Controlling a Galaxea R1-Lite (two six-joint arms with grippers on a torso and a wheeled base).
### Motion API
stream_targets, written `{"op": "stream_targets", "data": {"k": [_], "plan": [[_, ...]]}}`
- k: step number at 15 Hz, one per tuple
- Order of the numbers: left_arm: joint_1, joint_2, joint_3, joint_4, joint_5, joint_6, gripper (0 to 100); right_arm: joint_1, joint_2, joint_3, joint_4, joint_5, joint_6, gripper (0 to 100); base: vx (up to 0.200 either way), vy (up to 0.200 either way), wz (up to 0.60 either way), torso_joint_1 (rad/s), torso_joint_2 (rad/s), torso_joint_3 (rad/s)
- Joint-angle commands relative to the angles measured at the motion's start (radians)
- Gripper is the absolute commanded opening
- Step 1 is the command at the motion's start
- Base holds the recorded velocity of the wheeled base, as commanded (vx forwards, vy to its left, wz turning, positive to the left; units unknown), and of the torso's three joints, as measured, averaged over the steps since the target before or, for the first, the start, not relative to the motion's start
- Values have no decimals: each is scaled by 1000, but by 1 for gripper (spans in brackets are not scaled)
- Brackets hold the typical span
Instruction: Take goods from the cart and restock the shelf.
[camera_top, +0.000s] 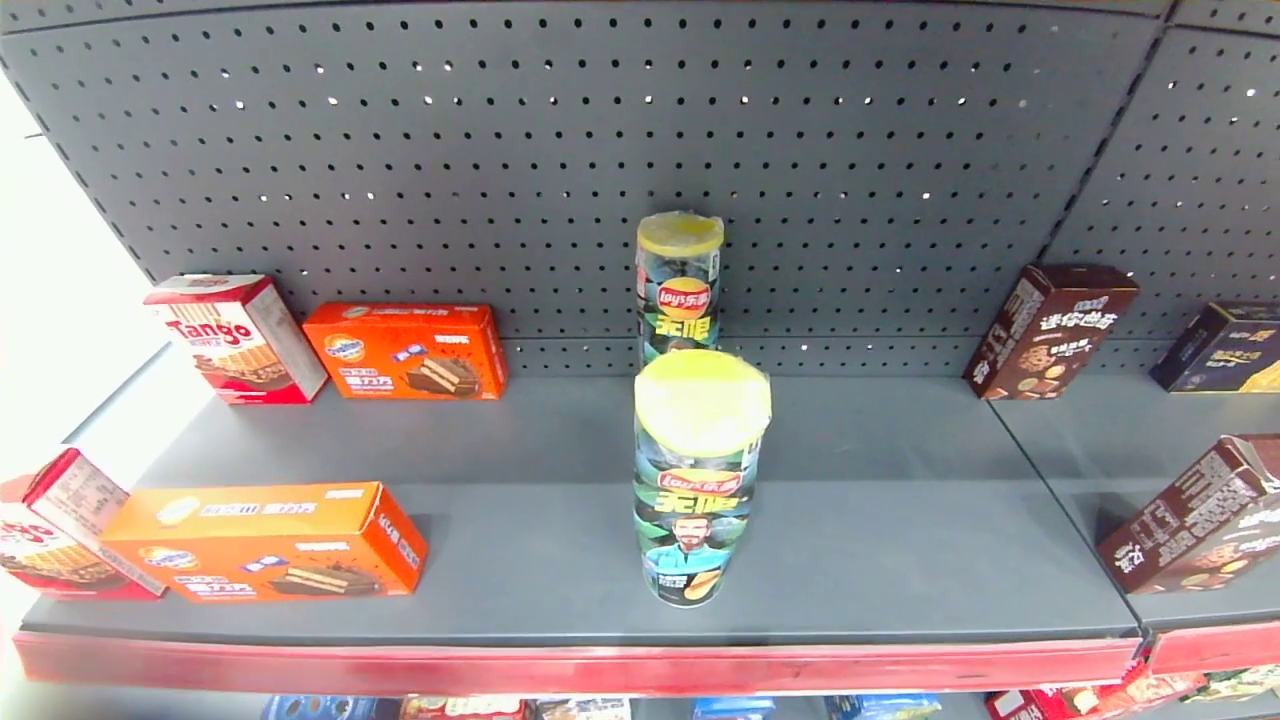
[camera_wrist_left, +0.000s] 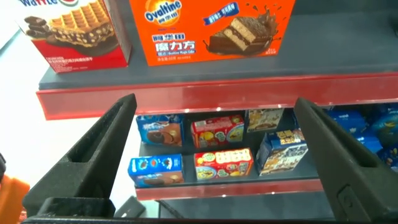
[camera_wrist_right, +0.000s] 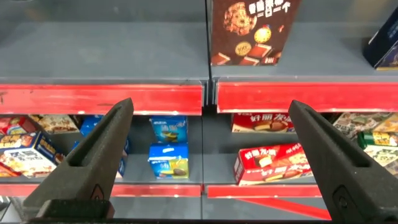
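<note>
The left gripper (camera_wrist_left: 211, 158) is held before the shelf (camera_top: 580, 668), its jaws spread wide with nothing between them. The right gripper (camera_wrist_right: 208, 158) is likewise open and empty. At the shelf's front, a chip canister (camera_top: 697, 480) is stood upright, with an orange wafer box (camera_top: 265, 540) laid well to its left and a brown cookie box (camera_top: 1190, 515) well to its right. A second canister (camera_top: 680, 290) is set directly behind it, near the pegboard (camera_top: 600, 130).

Front can (camera_top: 698, 480) stands mid-shelf (camera_top: 900, 530) near the front edge — rear can (camera_top: 680, 290) directly behind, at the back edge.
</note>
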Motion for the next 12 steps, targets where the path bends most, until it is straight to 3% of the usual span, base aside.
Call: {"op": "stream_targets", "data": {"k": [1,12], "plan": [[0,1,0,0,0,-1,100,0,0,-1,0,0,0,100,0,0,0,0,0,0],[0,0,0,0,2,-1,100,0,1,-1,0,0,-2,100,0,0,0,0,0,0]]}}
